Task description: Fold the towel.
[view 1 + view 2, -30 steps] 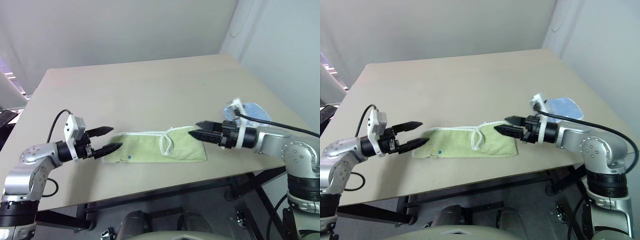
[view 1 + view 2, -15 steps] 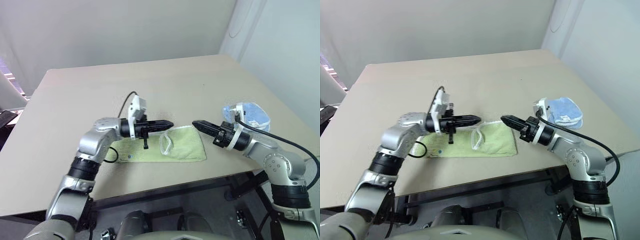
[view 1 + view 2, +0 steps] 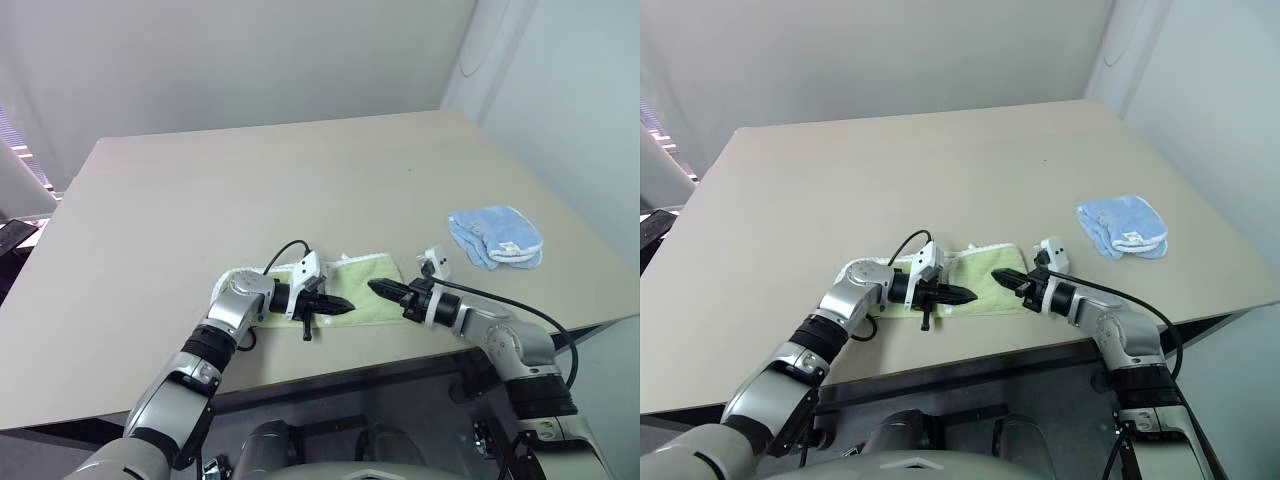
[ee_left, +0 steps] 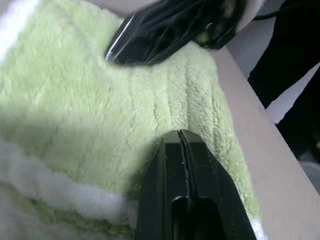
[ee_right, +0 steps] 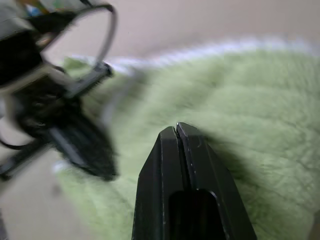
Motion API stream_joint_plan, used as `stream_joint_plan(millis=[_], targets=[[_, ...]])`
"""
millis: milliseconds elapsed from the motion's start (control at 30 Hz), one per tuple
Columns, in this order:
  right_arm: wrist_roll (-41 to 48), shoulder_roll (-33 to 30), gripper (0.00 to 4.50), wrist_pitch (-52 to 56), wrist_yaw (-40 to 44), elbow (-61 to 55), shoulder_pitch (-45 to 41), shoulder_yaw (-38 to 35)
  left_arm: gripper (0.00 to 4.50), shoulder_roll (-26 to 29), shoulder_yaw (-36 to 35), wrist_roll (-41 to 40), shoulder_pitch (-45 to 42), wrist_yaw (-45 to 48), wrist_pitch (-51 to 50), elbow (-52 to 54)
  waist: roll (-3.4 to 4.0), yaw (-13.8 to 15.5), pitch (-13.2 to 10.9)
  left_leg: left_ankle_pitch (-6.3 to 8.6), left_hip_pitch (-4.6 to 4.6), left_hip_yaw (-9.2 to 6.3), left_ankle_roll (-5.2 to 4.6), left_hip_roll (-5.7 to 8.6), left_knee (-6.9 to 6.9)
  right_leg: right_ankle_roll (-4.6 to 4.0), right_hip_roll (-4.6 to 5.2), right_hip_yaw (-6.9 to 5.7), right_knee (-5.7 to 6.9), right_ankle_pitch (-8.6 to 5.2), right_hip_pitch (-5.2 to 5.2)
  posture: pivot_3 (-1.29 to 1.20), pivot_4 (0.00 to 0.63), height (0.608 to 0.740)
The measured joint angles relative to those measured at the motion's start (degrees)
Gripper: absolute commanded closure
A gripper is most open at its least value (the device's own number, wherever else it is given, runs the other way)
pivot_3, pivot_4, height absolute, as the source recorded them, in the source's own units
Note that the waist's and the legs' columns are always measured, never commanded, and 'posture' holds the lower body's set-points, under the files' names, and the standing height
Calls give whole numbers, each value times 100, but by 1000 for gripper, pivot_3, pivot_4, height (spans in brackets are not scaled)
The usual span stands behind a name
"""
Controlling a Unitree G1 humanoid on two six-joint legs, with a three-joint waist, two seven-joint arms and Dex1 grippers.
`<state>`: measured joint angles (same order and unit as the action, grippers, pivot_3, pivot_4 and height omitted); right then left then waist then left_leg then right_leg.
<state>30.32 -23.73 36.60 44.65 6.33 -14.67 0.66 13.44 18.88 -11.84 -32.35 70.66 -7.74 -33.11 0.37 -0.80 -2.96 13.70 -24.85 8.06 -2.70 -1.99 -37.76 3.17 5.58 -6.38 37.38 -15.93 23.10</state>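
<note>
Beige laminate covers the table (image 3: 250,170), a broad bare surface that carries everything else and reaches back to a pale wall. Its front edge runs just below the two arms.

Next in size comes the towel (image 3: 375,274), light green terry with white corded edging along its far side. It lies folded into a long narrow strip near the table's front edge, roughly in the middle, with both arms reaching over it. From the left wrist camera its pile (image 4: 80,100) shows shallow creases and a white band of edging close to the fingers.

Well apart from it, toward the table's right side, sits a light blue cloth (image 3: 496,236), bunched into a loose lump with a white trim showing at its front.

The left gripper (image 3: 343,308) points toward the right, low over the towel's near edge. Its two black fingers are pressed together with no gap, and no fabric can be seen between them. The right gripper (image 3: 378,288) points toward the left, its tip low over the towel's right end. Its fingers are likewise clenched flat against each other and grasp nothing visible. The two tips face one another, near but not touching.
</note>
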Motion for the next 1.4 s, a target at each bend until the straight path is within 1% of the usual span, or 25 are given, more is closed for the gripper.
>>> stream_joint_plan(millis=[100,267,367,467,567,600,633,667,733,767,833,900,933,1067,1167,1333,1400], targets=[[-217,22,4470,-152,-17,113,-64,111,4500,-47,-5,10,27,-37,-66,92,-1,-6,1,9,0,-3,12,-3,-18,-20,0,-1,3,0,-5,0,0,724],[-508,24,4470,-385,117,299,-170,266,4500,-2,2,4,112,-14,-191,318,-4,-23,3,10,3,-3,12,-4,-28,-25,0,-1,2,16,-10,0,0,724],[-364,37,4470,-304,225,260,-167,174,4500,155,-91,-112,197,31,-511,665,-3,-23,2,10,2,-5,12,-6,-27,-26,-2,-1,5,18,-5,0,0,724],[60,30,4470,-87,387,-90,-138,-106,4500,468,-449,-365,284,17,-831,1212,1,-28,0,9,-10,-5,12,-10,-27,-25,-5,2,9,18,10,0,0,724],[519,9,4500,131,464,-608,-152,-458,3936,894,-880,-712,293,-45,-1455,1834,1,-23,0,4,-18,-5,7,-14,-28,-22,-8,1,12,19,12,0,0,724],[645,9,4500,224,463,-697,-177,-530,3666,1015,-973,-788,320,-79,-1614,1994,1,-23,0,5,-18,-5,7,-14,-28,-22,-8,1,12,19,12,0,0,724],[769,5,4500,341,452,-789,-217,-584,3205,1166,-1096,-899,413,-92,-1777,2201,2,-32,-1,7,-18,-5,10,-14,-27,-23,-7,2,11,18,15,0,0,724],[891,1,4500,454,431,-884,-254,-628,3008,1325,-1246,-1060,548,-97,-1980,2431,2,-45,-1,8,-18,-5,12,-14,-27,-23,-7,2,10,18,15,0,0,724],[1079,-11,4500,655,367,-1010,-345,-716,2217,1624,-1664,-1475,825,-202,-2518,2857,3,-51,-2,8,-18,-5,14,-16,-26,-24,-7,3,11,18,19,0,0,724],[1120,-20,4500,721,340,-1034,-390,-739,1938,1735,-1860,-1634,896,-275,-2730,2997,3,-46,-2,8,-18,-6,14,-16,-26,-25,-7,2,11,17,20,0,0,724],[1173,-25,4500,887,263,-1066,-507,-731,1150,2048,-2386,-1991,1170,-541,-3199,3418,4,-42,-3,9,-17,-6,16,-16,-27,-28,-5,2,11,16,21,0,0,724],[1208,-2,4500,1009,187,-1057,-576,-723,393,2212,-2896,-2275,1432,-827,-3546,3643,5,-39,-4,9,-16,-6,16,-16,-26,-28,-4,3,8,16,21,0,0,724],[1220,15,4500,1079,146,-1049,-606,-715,85,2262,-3181,-2427,1606,-1006,-3725,3736,5,-40,-4,9,-16,-6,16,-16,-26,-28,-3,4,7,16,19,0,0,724],[1312,91,4500,1325,33,-1018,-677,-661,37,2360,-4116,-3107,2394,-1597,-4528,4151,4,-38,-4,10,-19,-5,18,-15,-19,-28,-2,4,-6,16,20,0,0,724],[1352,134,4500,1475,13,-871,-737,-653,37,2397,-4620,-3621,2912,-1982,-5109,4524,5,-32,-4,10,-22,-5,19,-15,-16,-28,-1,4,-8,16,24,0,0,724],[1371,278,4500,1563,-41,-696,-849,-641,37,2414,-5296,-4449,3323,-2728,-5993,4785,6,-28,-4,10,-22,-4,23,-14,0,-39,0,4,-14,23,28,0,0,724],[1369,355,4500,1543,-46,-682,-869,-639,37,2274,-5580,-4848,3430,-3161,-6416,4756,7,-37,-4,8,-19,-2,26,-9,17,-42,2,5,-20,25,31,0,0,724]])
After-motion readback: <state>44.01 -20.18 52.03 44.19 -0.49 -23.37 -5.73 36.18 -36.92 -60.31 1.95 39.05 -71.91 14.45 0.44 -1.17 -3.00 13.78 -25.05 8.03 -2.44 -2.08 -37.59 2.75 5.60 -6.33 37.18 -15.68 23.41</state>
